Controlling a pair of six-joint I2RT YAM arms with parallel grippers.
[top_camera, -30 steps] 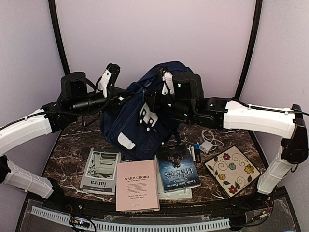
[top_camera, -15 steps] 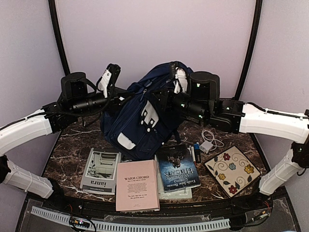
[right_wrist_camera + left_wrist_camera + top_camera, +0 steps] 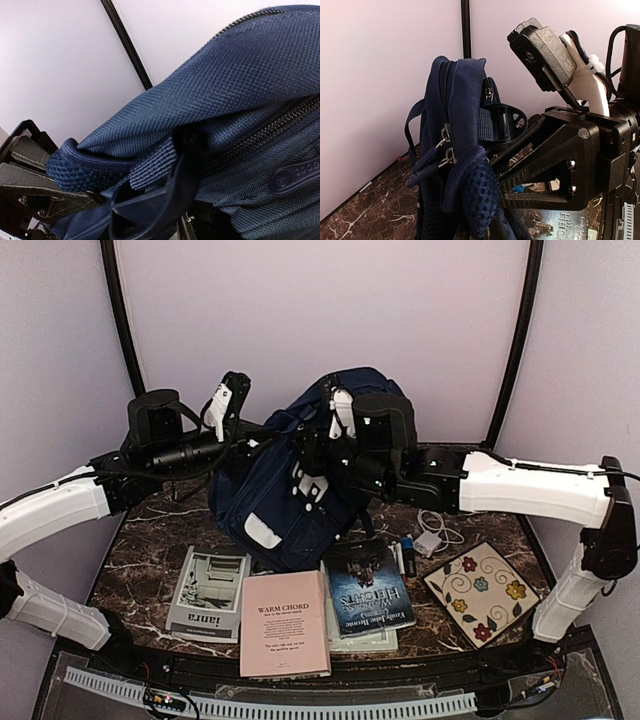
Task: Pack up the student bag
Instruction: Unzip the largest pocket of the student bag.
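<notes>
On the dark marble tabletop (image 3: 150, 545), near the front edge, a grey book (image 3: 208, 593) lies just left of a pink book (image 3: 285, 623), with a dark paperback (image 3: 368, 586) beside that. Farther right sit a white charger (image 3: 430, 540) with its cable and a flowered cream mat (image 3: 482, 592).

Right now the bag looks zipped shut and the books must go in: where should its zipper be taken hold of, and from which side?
I'd grip the two metal zipper pulls, hanging together partway down the student bag's upright side. Come in from the left arm's side, pinching across the flat tabs: they dangle clear of the fabric, facing that wrist camera.
</notes>
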